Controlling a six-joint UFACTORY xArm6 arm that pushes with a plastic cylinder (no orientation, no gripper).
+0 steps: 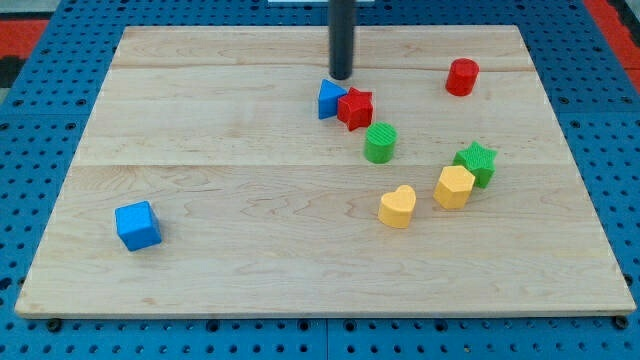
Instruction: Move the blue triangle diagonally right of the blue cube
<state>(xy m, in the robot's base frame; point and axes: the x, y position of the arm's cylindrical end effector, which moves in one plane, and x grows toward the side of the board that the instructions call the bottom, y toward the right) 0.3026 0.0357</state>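
Nearest the camera sits the blue cube (137, 225), close to the bottom-left corner of the wooden board (250, 270), a short way in from the left edge and from the bottom edge. Around it the wood lies bare across the whole left half and along the bottom edge, so that side has plenty of open room.

Up near the top edge, about the middle of the board, stands the blue triangle (328, 98). It shows as a small blue wedge with its point upward, partly covered on its right by the red star-shaped block (355, 108), which touches it. My tip (342, 76) comes down just above the triangle, on the side toward the top edge, very near its peak; whether it touches I cannot tell. The arm carries no claw, only the dark rod, so nothing is gripped.

Just below and right of the red star is the green cylinder (380, 143), close to it but apart. Further toward the right edge, the green star (477, 162) touches the yellow hexagonal block (454, 187), with the yellow heart (398, 206) near them on the left. A red cylinder (462, 77) stands alone near the top-right corner.

To the triangle's left the board is open all the way to the left edge.
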